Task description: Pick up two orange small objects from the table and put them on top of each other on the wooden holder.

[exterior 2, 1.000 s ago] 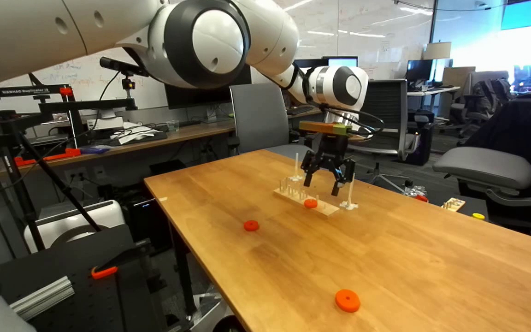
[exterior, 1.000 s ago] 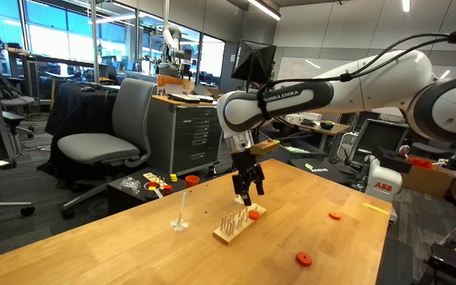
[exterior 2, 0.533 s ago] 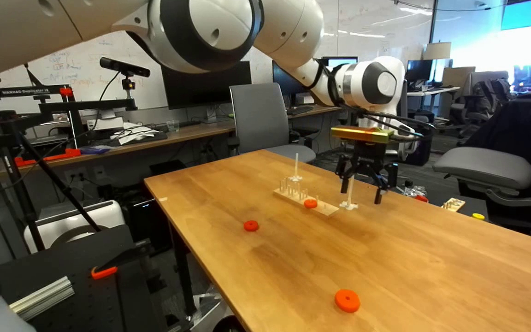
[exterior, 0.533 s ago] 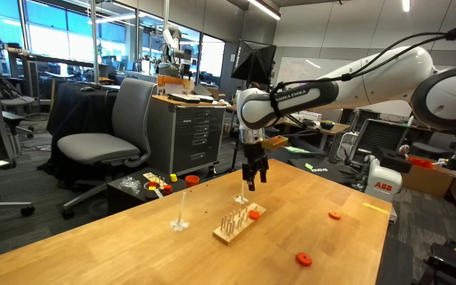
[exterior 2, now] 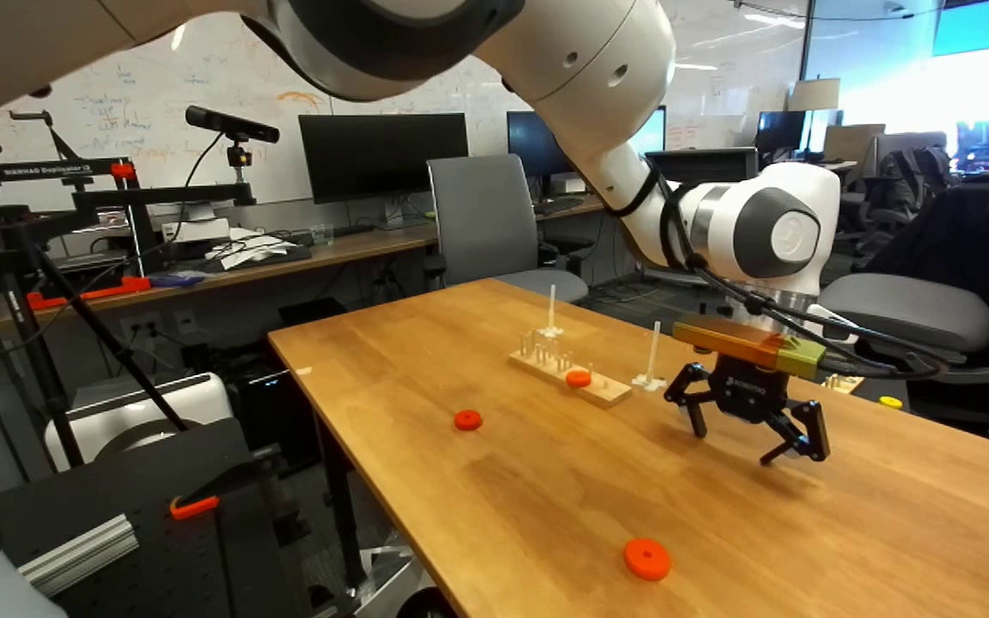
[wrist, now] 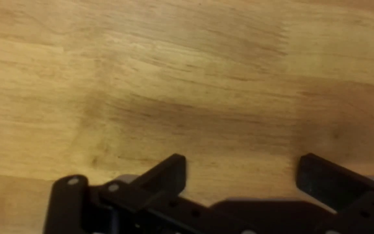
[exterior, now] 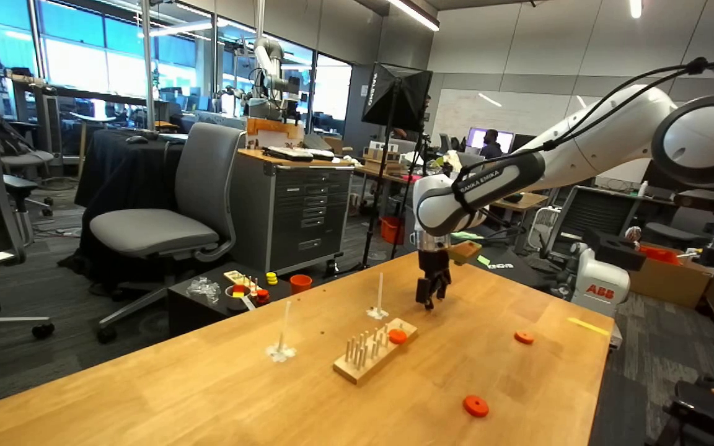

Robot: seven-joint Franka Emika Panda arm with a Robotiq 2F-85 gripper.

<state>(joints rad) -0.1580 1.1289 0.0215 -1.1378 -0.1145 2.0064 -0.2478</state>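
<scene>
My gripper (exterior 2: 733, 446) stands open low over the table (exterior: 258, 396), past the end of the wooden holder (exterior: 357, 371) and apart from it. In the wrist view, only bare wood shows between the gripper's fingers (wrist: 174, 172). On the holder, near that end, sits an orange small object (exterior: 397, 336); whether it is one piece or a stack I cannot tell. Two more lie flat on the tabletop, seen in both exterior views: one orange piece (exterior 2: 467, 420) and another orange piece (exterior 2: 647, 559), both well away from the gripper. The holder's pegs (exterior 2: 542, 346) point upward.
Two slim pale rods rise from the table beside the holder: a nearer rod (exterior: 284, 328) and a rod (exterior 2: 653, 352) close to the gripper. A low black side table with a red cup (exterior: 300, 284) and yellow pieces stands past the table edge. A grey chair (exterior 2: 486, 219) is behind.
From above the holder's end, my gripper has moved away past the nearby rod, then come down close to the tabletop, staying open. The holder and the orange pieces have not moved.
</scene>
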